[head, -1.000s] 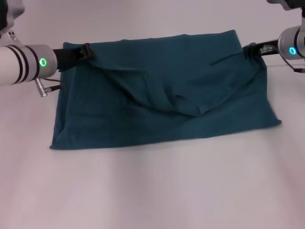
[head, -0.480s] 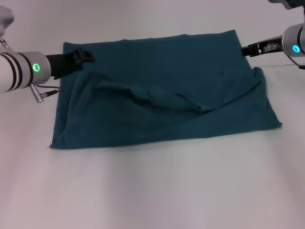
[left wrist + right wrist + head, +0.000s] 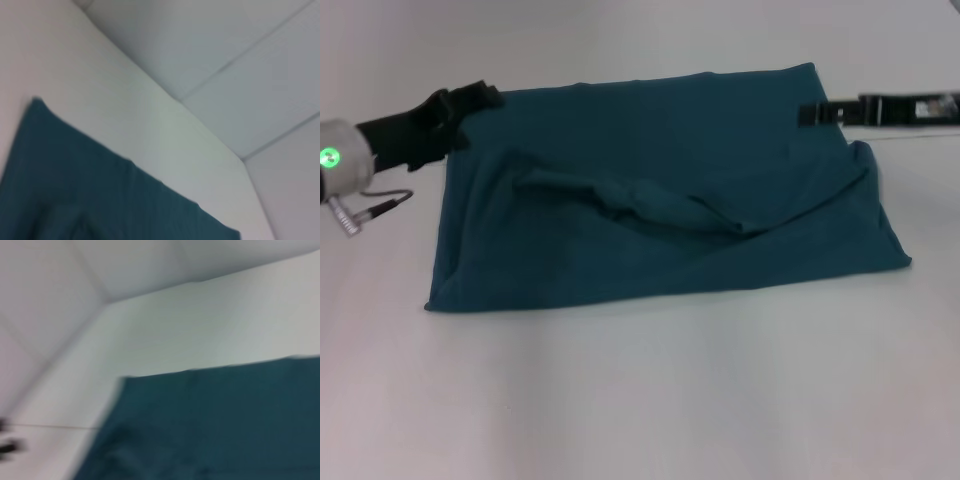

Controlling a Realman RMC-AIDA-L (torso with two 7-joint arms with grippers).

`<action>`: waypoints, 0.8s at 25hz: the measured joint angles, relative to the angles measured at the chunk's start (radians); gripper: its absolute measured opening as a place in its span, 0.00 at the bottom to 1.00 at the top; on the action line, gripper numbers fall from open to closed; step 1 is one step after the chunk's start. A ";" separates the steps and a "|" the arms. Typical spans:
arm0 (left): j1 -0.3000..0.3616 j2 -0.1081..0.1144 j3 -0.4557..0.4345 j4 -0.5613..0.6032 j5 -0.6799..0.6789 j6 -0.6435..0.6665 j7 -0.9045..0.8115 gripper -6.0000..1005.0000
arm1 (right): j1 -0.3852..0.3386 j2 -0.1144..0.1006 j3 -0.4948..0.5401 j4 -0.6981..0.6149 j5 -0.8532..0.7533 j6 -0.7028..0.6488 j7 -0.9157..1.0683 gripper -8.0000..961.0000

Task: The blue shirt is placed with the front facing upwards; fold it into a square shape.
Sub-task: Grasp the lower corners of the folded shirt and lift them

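The blue shirt [image 3: 660, 150] lies on the white table [image 3: 640, 400] as a wide rectangle, plain teal side up, with a raised crease running across its middle. No lettering or collar shows. My left gripper [image 3: 485, 96] hovers at the shirt's far left corner, holding no cloth. At the far right edge, my right gripper [image 3: 807, 115] reaches in just over the fabric, also with nothing in it. The left wrist view shows a far corner of the shirt [image 3: 75, 190], and the right wrist view shows its far edge [image 3: 225, 425].
A grey cable plug [image 3: 365, 210] hangs below the left wrist, beside the shirt's left edge. Bare white tabletop lies in front of the shirt and behind it.
Both grippers have let go of the shirt's upper layer and moved up. The lifted fabric has settled, leaving one crease across the middle.
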 joint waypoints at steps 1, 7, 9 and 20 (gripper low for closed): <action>0.015 0.008 -0.001 -0.006 -0.021 0.036 0.001 0.70 | 0.000 0.000 0.000 0.000 0.000 0.000 0.000 0.79; 0.129 0.030 -0.007 -0.019 -0.152 0.176 0.027 0.83 | -0.184 0.022 0.080 0.059 0.239 -0.325 -0.118 0.97; 0.156 0.030 -0.007 -0.027 -0.173 0.202 0.047 0.84 | -0.203 0.022 0.093 0.084 0.263 -0.367 -0.143 0.97; 0.190 0.035 -0.002 -0.124 -0.070 0.142 0.464 0.84 | -0.282 0.016 0.127 0.239 0.280 -0.489 -0.306 0.97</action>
